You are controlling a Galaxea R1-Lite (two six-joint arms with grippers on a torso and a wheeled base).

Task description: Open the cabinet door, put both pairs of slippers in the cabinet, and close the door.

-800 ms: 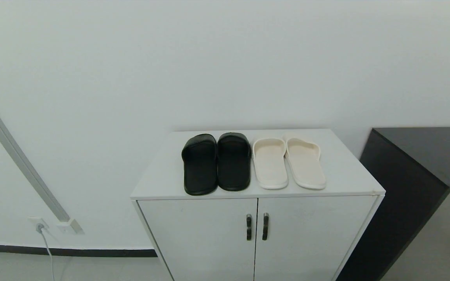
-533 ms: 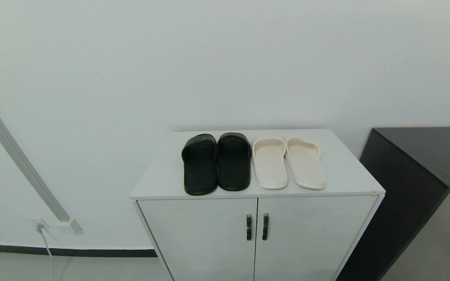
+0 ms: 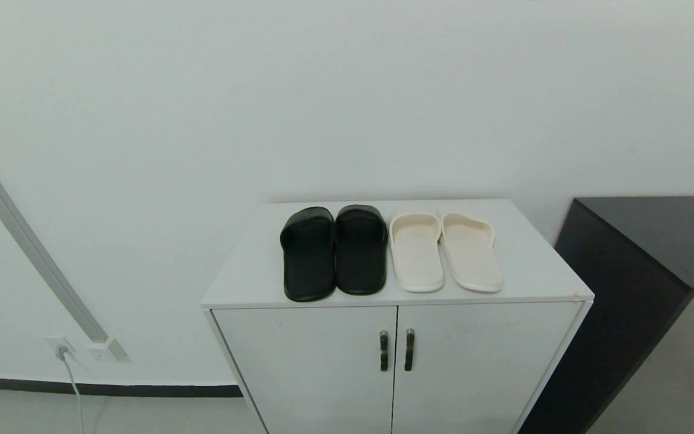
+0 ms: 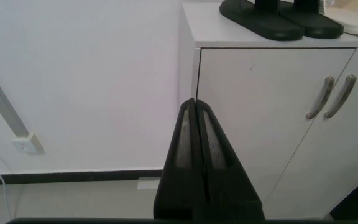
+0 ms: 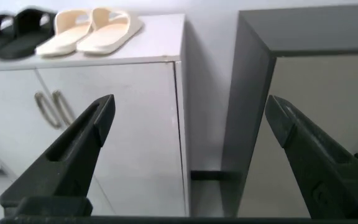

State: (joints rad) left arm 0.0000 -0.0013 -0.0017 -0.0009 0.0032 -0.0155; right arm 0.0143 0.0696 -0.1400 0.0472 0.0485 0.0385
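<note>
Black slippers (image 3: 334, 253), cream slippers (image 3: 443, 252) at closed cabinet's (image 3: 244, 274) near edge; left gripper (image 4: 195, 106) pinched together, right gripper (image 5: 190, 106) splayed wide.

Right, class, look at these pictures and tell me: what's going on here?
Nothing is in hand yet. A pair of black moulded slippers and a pair of cream moulded slippers sit side by side on top of the white two-door cabinet, whose doors are both shut. The left pincer is shut and the right pincer is open, both held off from the cabinet, touching nothing.
</note>
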